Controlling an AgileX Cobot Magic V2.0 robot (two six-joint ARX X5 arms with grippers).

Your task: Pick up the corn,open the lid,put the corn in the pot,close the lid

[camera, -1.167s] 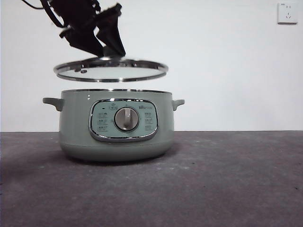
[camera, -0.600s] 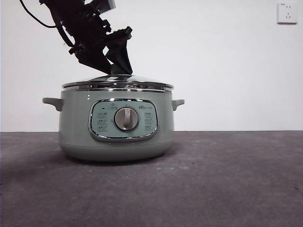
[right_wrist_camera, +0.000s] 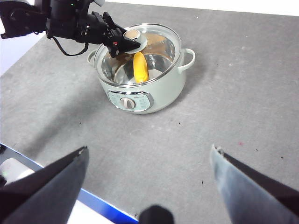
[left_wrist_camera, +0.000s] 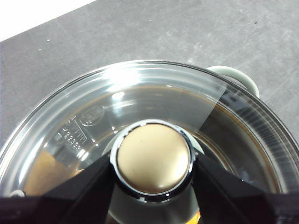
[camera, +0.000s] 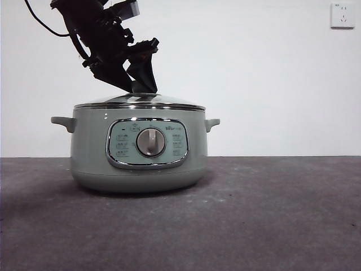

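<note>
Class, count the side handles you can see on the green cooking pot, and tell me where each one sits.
2. One handle sticks out from the pot on the left of the front view, the other handle from the opposite side, both just below the lid. None seems hidden.

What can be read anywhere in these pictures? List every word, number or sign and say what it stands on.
Nothing reads clearly enough to quote.
Control panel of the pot: small icons and a short brand mark above the dial, too small to read.
Lid, held at its knob by the left gripper: an embossed logo and a line of characters in the glass, too blurred to read.
Wall socket: no legible marking.
</note>
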